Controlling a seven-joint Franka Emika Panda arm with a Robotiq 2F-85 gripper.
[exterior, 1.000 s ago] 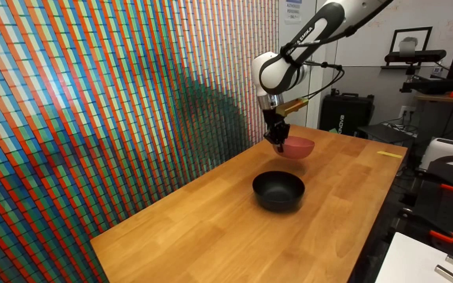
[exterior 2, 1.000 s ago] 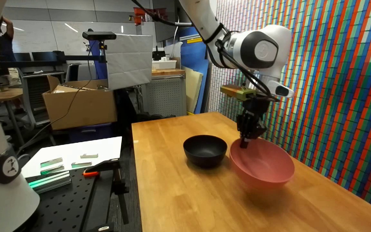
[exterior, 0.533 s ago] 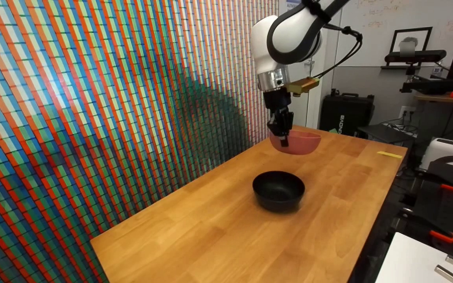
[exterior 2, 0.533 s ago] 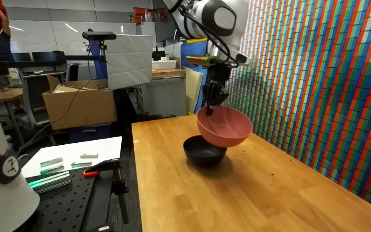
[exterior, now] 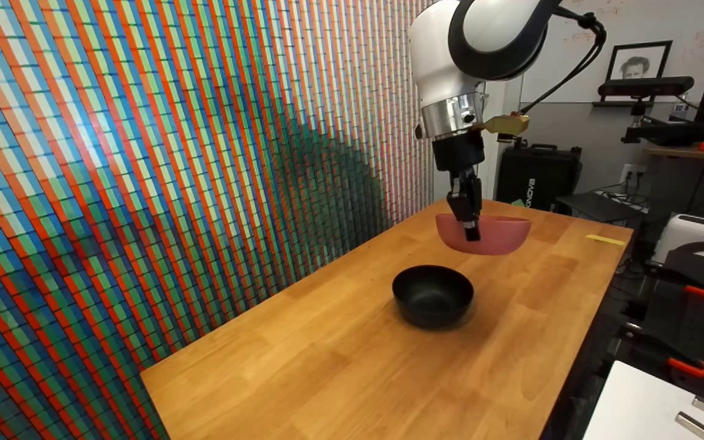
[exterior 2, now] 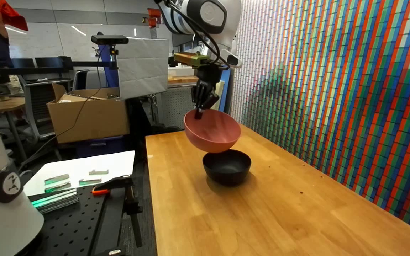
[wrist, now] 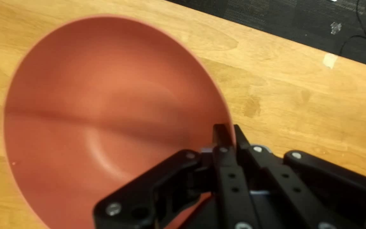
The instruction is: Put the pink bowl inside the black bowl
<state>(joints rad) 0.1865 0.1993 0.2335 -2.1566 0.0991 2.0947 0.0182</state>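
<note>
The wooden table (exterior 2: 279, 220) lies underneath. The pink bowl (exterior 2: 214, 132) hangs above it, tipped, near the black bowl (exterior 2: 227, 170) but not in it yet. The pink one looks light, stiff and smooth, so it should not bend but could slip or swing. Your gripper (wrist: 233, 131) has its jaws pinched on the pink bowl's edge, one inside, one outside. That seems a good place to hold, as the bottom is free to go in first. Half a second ago, in an exterior view, the pink bowl hung to the right of the black bowl (exterior 2: 227, 170); now it is a bit to the left. The black bowl has not moved.
</note>
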